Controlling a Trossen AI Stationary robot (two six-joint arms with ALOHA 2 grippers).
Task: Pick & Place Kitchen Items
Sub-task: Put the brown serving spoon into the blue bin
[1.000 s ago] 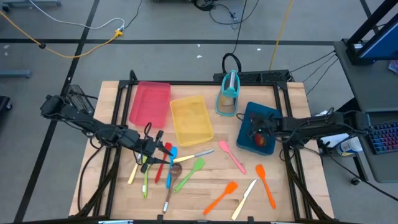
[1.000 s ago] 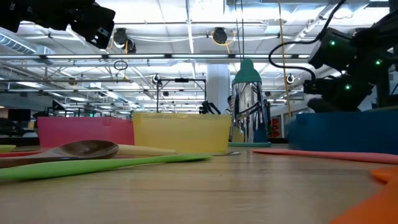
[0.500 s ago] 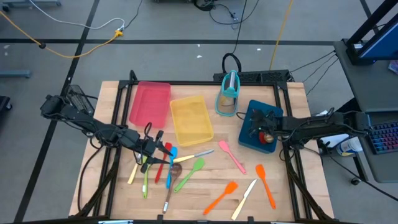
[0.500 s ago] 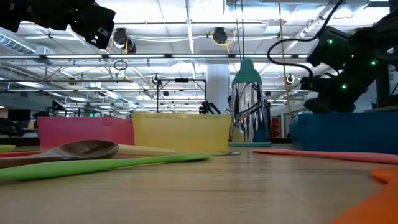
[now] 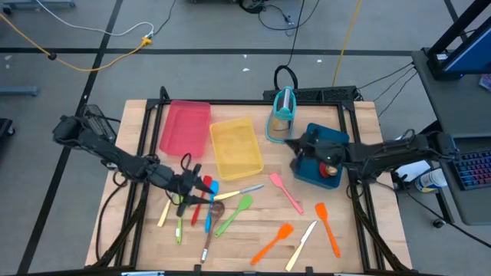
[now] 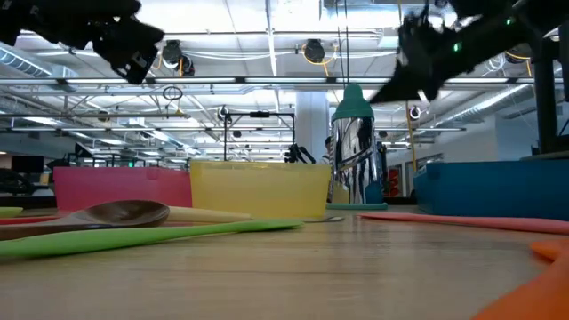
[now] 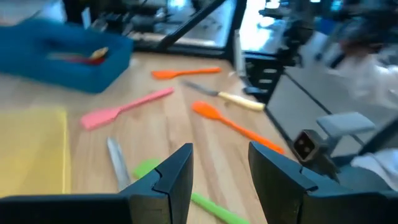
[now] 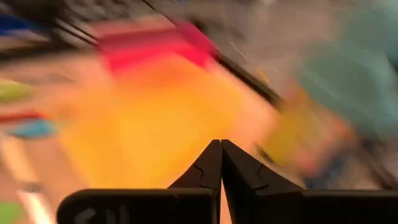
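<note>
- Bright utensils [image 5: 230, 211] lie scattered on the wooden table [image 5: 360, 238]'s front half.
- Left gripper [image 5: 201, 186] hovers over the left cluster, fingers apart, empty.
- Right gripper [image 5: 291, 142] sits closed, empty, beside the blue tray [image 5: 313, 136].

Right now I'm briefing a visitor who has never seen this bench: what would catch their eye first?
Three bright trays in a row across the table's far half: red tray, yellow tray, blue tray. In front of them lies a scatter of colourful utensils, thickest at front left, where the left tool hovers open. The right tool is shut, above the blue tray's edge, beside the teal holder.
</note>
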